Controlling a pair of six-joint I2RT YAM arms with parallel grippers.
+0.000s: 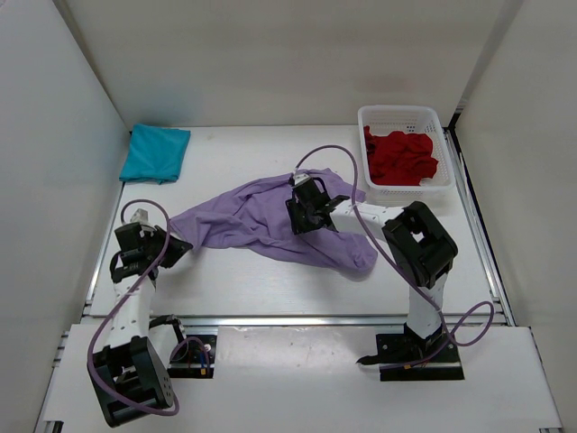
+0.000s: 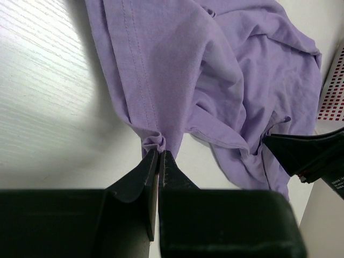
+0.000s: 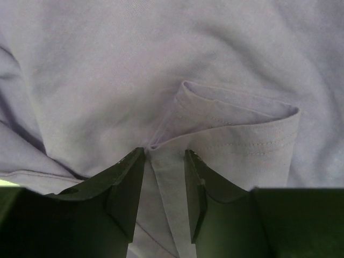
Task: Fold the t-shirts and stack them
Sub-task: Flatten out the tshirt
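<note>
Lavender shirt [image 1: 261, 225] lies crumpled on the counter [image 1: 243, 284]. Left end effector [image 2: 159, 154] is clenched on its edge. Right end effector [image 3: 164, 157] is released, straddling a hem fold. White basket [image 1: 397, 114] holds the red shirt [image 1: 401, 158]. Teal shirt [image 1: 155, 153] lies folded at far left.

I work on a white table [image 1: 261, 153]. Up close, its top has thin lines like wood. Three plain white walls stand around it: a back wall [image 1: 270, 54], a left wall [image 1: 45, 135] and a right wall [image 1: 532, 135]. A shiny metal rail [image 1: 297, 318] runs along the near edge, with a flat white board [image 1: 297, 379] in front. The light is bright and soft, and shadows are pale grey.
</note>
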